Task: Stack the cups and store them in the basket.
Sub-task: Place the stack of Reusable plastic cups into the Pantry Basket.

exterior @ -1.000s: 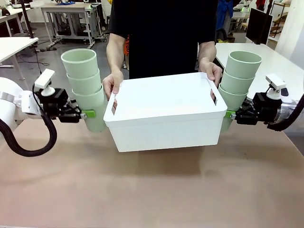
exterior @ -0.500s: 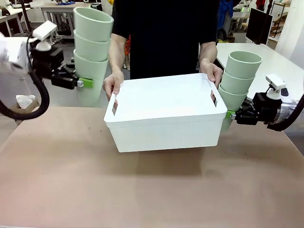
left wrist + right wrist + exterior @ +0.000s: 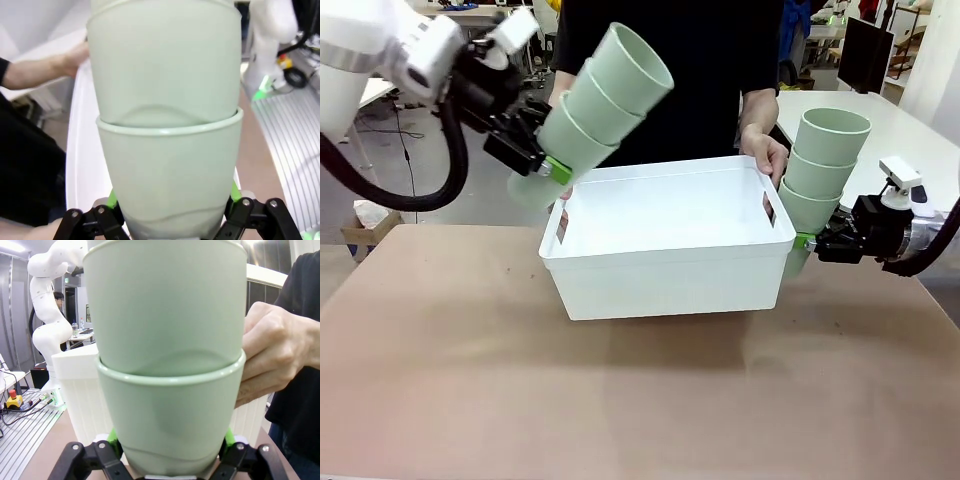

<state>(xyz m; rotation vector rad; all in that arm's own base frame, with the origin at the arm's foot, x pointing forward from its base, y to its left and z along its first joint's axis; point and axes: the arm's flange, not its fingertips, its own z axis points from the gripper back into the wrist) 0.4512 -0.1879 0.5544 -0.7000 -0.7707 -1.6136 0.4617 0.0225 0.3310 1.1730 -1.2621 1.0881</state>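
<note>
A stack of three tall pale mint-green plastic tumblers [image 3: 608, 98] hangs tilted above the left end of the large white rectangular plastic basket [image 3: 670, 283], mouths leaning in over the tub. The left gripper [image 3: 548, 166] is clamped on the bottom tumbler. A second, upright stack of three such tumblers [image 3: 823, 165] sits just beside the basket's right end, its lowest cup pinched by the right gripper [image 3: 802, 241]. A person's hand [image 3: 766, 150] grips the basket's far right rim, with the brown table [image 3: 620, 400] beneath.

Bright, even indoor light; sharp front view, wide-angle wrist distortion.
</note>
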